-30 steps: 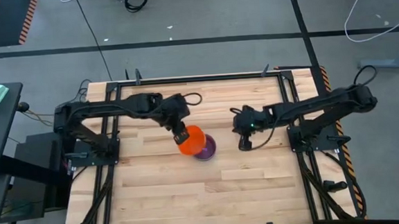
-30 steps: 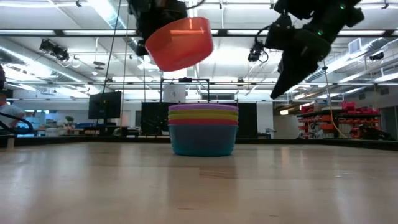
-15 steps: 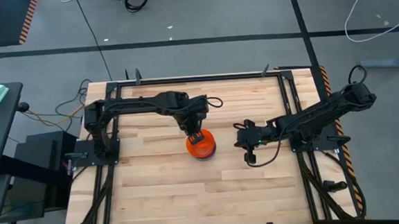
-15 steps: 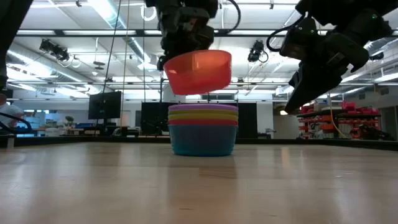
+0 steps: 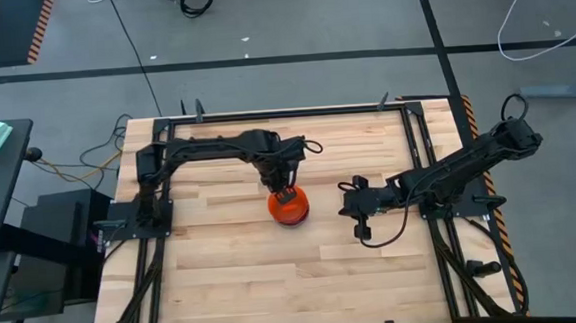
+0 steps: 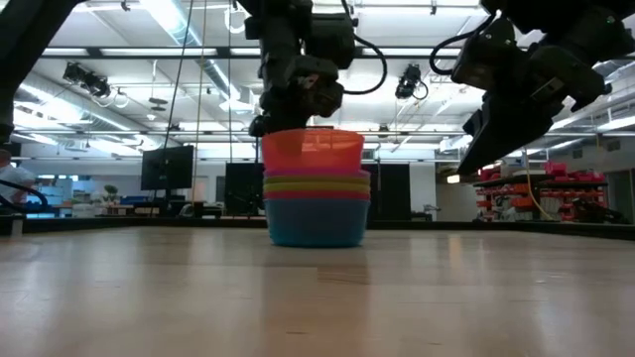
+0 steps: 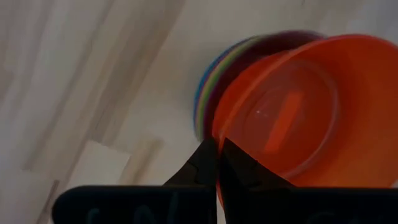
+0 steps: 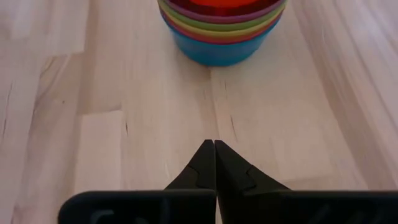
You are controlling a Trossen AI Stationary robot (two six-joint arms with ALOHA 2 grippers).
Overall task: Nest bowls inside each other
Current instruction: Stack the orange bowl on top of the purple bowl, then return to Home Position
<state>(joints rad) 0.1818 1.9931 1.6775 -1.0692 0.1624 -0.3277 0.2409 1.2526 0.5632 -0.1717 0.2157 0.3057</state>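
The orange bowl sits in the top of a stack of several nested bowls, with a blue one at the bottom resting on the table. In the low view the orange bowl stands higher than the rims below it. My left gripper is above the stack's far side, shut on the orange bowl. My right gripper hangs to the right of the stack, above the table, with its fingers shut and holding nothing. My left gripper pinches the orange bowl's rim on the far-left side of the bowl. One finger is inside the bowl and the other outside. The fingers come from above, pointing down. The bowl is upright and sits in the stack.
Bare wooden tabletop lies all around the stack, inside a black metal frame. The right arm reaches in from the right edge. Beyond the table, the low view shows a workshop room with monitors and shelves.
My left gripper moved toward the table's right and down, bringing the orange bowl from tilted above the stack's left side to level and down into the top of the stack. My right gripper drew back toward the near edge, away from the stack.
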